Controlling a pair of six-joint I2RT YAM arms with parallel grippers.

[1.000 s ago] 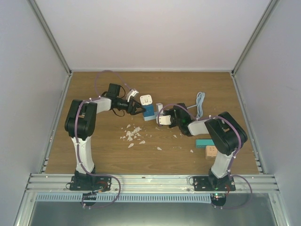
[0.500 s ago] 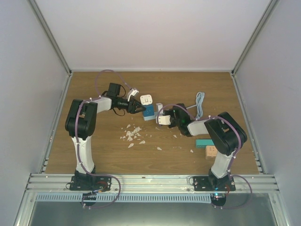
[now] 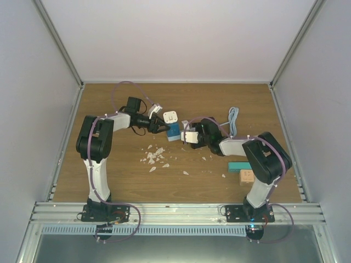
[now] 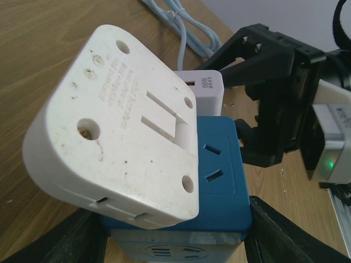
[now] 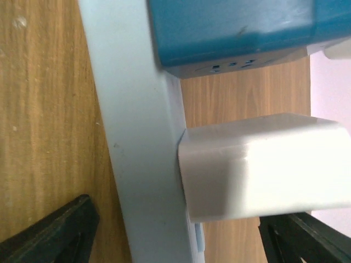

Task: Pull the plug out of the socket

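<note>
The blue cube socket (image 3: 174, 132) sits mid-table, and my left gripper (image 3: 163, 128) is shut on its two sides. The left wrist view shows the socket (image 4: 219, 181) between the dark fingers (image 4: 274, 230), with a large white adapter (image 4: 115, 126) stuck on its top. A small white charger plug (image 4: 204, 91) sticks out of its far side. My right gripper (image 3: 189, 136) is open, its jaws spread either side of that plug without touching it. In the right wrist view the plug (image 5: 263, 167) juts from the socket's pale face (image 5: 137, 142), between the two fingertips of the right gripper (image 5: 181, 235).
White crumbs (image 3: 155, 156) lie scattered in front of the socket. A light-blue cable (image 3: 234, 118) lies coiled at the back right. A teal block (image 3: 237, 166) and a wooden block (image 3: 246, 176) lie beside the right arm.
The right gripper has opened and edged up and left, closer to the socket. The left gripper's jaws closed in on the blue socket and have held there.
</note>
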